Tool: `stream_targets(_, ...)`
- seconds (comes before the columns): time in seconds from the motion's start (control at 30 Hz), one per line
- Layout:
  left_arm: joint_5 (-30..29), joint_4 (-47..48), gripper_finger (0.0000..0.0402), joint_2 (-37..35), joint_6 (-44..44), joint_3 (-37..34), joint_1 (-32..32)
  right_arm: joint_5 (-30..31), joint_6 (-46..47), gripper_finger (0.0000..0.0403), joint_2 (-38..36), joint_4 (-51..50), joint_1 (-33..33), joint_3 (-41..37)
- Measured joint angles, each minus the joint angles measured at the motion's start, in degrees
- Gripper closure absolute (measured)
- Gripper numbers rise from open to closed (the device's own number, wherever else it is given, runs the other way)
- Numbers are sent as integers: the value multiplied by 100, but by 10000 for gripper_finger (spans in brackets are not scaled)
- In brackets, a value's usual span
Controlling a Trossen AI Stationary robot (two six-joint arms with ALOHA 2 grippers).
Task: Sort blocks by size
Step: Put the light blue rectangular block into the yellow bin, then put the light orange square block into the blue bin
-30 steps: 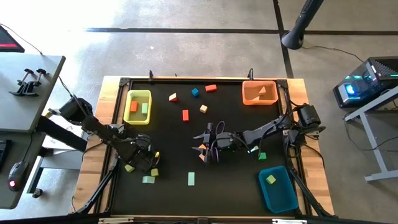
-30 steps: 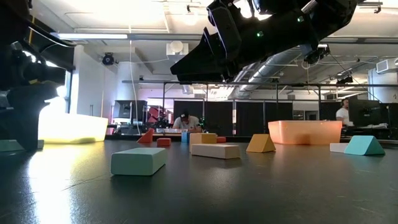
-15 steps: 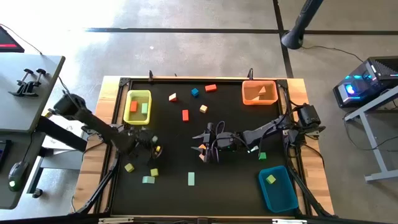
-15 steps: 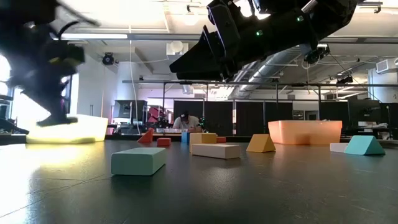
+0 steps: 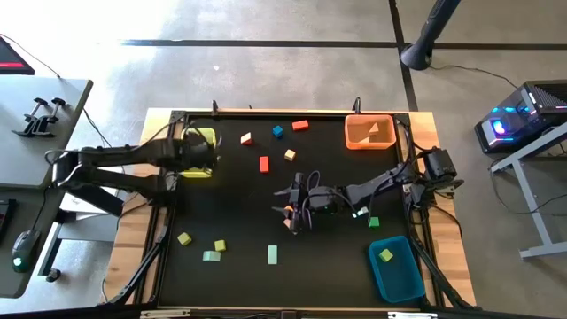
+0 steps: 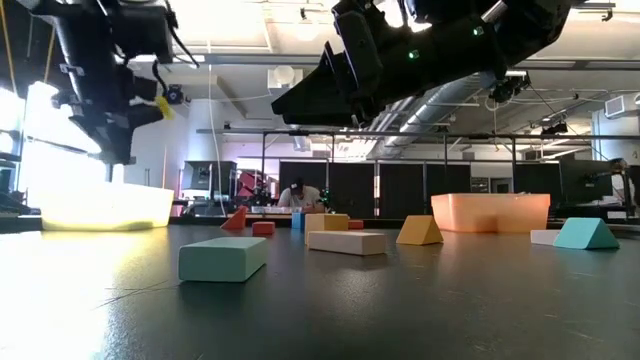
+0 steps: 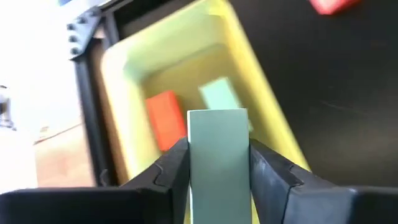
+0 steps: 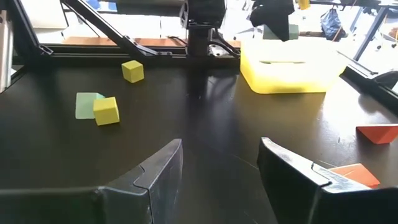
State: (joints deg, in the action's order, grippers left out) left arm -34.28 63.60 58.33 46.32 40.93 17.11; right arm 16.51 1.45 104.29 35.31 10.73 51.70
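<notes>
My left gripper (image 5: 197, 150) hangs over the yellow bin (image 5: 196, 152) at the table's far left, shut on a mint bar block (image 7: 217, 155). It also shows in the right wrist view (image 8: 281, 25). The bin (image 7: 242, 68) holds an orange-red block (image 7: 165, 118) and a mint block (image 7: 219, 96). My right gripper (image 5: 289, 202) hangs open and empty over the table's middle, above an orange wedge (image 8: 351, 174). Yellow-green (image 5: 183, 238), yellow (image 5: 220, 245) and mint blocks (image 5: 211, 256) lie near the front left. My left gripper pinches the mint bar by its two long sides (image 7: 194, 163) between its two fingers. The fingers point down toward the bin and stand across the bar, whose ends stick out beside the fingers. The bar is lifted clear, above the yellow bin.
An orange bin (image 5: 369, 131) with an orange wedge stands at the far right. A blue bin (image 5: 395, 268) with a yellow block stands at the near right. Loose blocks lie along the far middle: red (image 5: 300, 125), blue (image 5: 277, 132), red (image 5: 264, 164). A mint bar (image 5: 272, 254) lies near the front.
My left gripper has risen from the table's near-left part and gone toward the far edge, to above the yellow bin, carrying the mint bar clear of the table. The blocks on the table have stayed in place.
</notes>
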Motion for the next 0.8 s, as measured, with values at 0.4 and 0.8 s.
stream_targets(0.4,-286,-188,196,211,-975,0,1174,0,12,201,0,-89,-25,1)
stream_targets(0.8,229,-3072,195,209,-2124,-424,147,777,526,201,-181,-783,-169,-1)
